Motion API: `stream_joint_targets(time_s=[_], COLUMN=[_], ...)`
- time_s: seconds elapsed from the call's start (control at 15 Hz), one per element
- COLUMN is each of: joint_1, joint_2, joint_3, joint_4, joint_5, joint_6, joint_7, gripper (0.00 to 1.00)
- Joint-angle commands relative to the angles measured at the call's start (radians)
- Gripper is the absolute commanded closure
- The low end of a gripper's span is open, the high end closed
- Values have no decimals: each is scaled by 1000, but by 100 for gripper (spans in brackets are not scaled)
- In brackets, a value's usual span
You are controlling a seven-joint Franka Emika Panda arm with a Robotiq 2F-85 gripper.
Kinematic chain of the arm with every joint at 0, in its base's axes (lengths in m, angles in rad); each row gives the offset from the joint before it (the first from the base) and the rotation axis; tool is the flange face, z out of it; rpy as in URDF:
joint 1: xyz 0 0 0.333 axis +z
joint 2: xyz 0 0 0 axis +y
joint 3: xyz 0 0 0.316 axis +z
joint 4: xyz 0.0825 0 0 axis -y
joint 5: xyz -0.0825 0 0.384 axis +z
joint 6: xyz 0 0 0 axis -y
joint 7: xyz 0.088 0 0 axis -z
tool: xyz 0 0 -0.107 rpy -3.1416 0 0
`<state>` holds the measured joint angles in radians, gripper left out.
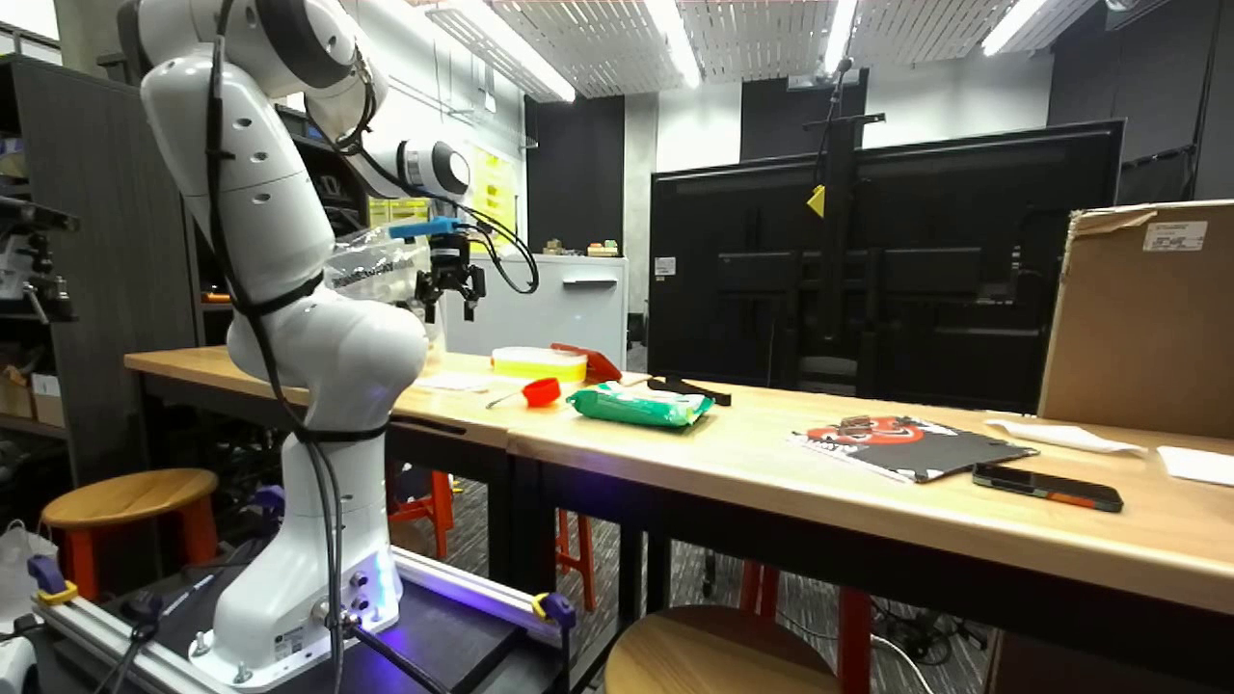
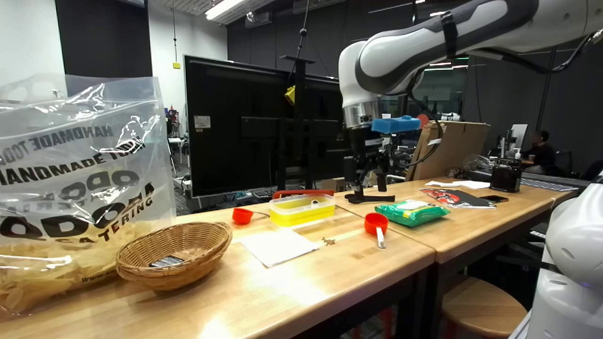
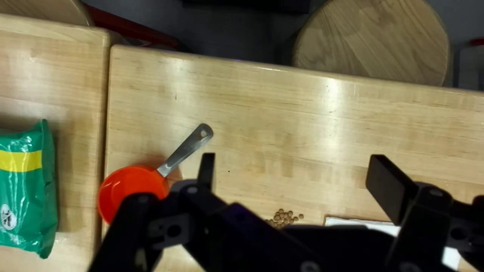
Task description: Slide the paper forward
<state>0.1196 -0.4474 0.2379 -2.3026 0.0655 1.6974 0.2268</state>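
The paper [image 2: 280,247] is a flat white sheet lying on the wooden table near the wicker basket. It also shows thinly in an exterior view [image 1: 453,383] below my gripper. In the wrist view its edge [image 3: 363,223] shows at the lower right, mostly hidden behind my gripper. My gripper [image 3: 291,160] is open, with its fingers wide apart and nothing between them. In both exterior views the gripper [image 1: 449,304] hangs in the air above the table, pointing down and touching nothing. It also shows against the dark screen [image 2: 370,186].
Near the paper are a wicker basket [image 2: 174,254], small brown pellets [image 2: 329,241], a yellow container [image 2: 301,212] and red cups [image 2: 376,223] [image 2: 242,216]. A green pack [image 2: 412,213], printed sheets [image 1: 897,443] and a phone [image 1: 1046,487] lie further along. A large plastic bag [image 2: 85,188] stands behind the basket.
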Motion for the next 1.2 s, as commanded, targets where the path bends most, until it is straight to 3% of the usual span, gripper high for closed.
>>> stream_joint_targets(time_s=[0.0,0.87,1.13], joint_1=[11,11,10], joint_2=[2,12,5], joint_3=[-9,-12,-2], joint_4=[2,2,-11], joint_5=[-4,8,-64], joint_6=[-2,-5,61], joint_7=[4,3,-20], gripper=[0,0,0])
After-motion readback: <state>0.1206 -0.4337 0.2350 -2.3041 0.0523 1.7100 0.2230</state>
